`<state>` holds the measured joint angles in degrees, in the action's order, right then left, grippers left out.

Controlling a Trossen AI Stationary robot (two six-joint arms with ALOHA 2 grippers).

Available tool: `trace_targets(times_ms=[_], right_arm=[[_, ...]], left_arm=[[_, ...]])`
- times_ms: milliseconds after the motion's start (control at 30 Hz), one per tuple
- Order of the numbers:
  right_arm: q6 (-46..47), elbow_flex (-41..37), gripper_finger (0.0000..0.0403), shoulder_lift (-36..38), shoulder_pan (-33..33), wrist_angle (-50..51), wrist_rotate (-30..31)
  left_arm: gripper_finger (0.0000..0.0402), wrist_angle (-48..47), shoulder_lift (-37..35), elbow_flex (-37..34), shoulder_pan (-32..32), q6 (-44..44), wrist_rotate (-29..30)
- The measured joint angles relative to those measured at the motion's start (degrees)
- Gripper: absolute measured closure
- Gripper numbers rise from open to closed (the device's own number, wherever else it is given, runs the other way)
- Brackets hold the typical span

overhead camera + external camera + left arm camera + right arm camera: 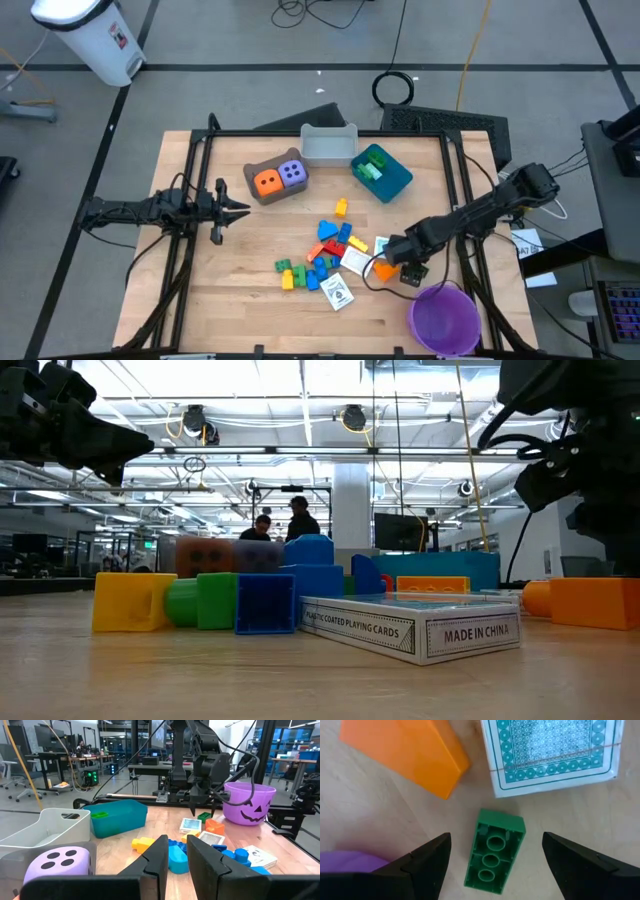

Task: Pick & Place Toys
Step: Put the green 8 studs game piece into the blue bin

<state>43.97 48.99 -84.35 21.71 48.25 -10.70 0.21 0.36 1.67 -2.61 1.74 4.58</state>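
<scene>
We note the surface [260,300]: pale wood, matt, fine grain. Green brick [495,851]: smooth moulded plastic, slight sheen. Orange block [410,751]: matt plastic. Card pack [552,750]: printed paper. Purple bowl [443,318]: glossy plastic. Purple die [57,865]: soft, matt, foam-like.

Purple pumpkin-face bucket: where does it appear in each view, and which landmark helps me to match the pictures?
High view: purple bucket, bottom edge, right of centre.
Low view: not in it.
Left wrist view: right side, at the table's far edge.
Right wrist view: only a purple sliver, lower left corner.
Landmark: the orange brick beside it.
</scene>
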Motion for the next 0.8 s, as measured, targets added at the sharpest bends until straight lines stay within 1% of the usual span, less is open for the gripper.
trace_targets(times_ms=[200, 367, 533, 667, 800], right_arm=[[-1.61, 0.00, 0.0099, -1.79, -1.13, -0.10, -0.03], [-2.85, -0.02, 0.0101, -1.89, -1.80, -0.28, 0.13], [-2.81, -0.27, 0.0123, -1.89, -2.03, -0.53, 0.12], [-0.56, -1.70, 0.0143, -1.89, -2.01, -1.72, -0.06], [1.30, -2.63, 0.0148, -1.89, -2.11, -1.73, -1.31]], left_arm=[[0.0325, 0.00, 0.00, 0.01, 0.01, 0.00, 0.00], [0.0325, 0.00, 0.00, 0.02, 0.02, 0.00, 0.00], [0.0325, 0.00, 0.00, 0.02, 0.00, 0.00, 0.00], [0.0325, 0.00, 0.00, 0.02, 0.00, 0.00, 0.00], [0.0325, 0.00, 0.00, 0.02, 0.02, 0.00, 0.00]])
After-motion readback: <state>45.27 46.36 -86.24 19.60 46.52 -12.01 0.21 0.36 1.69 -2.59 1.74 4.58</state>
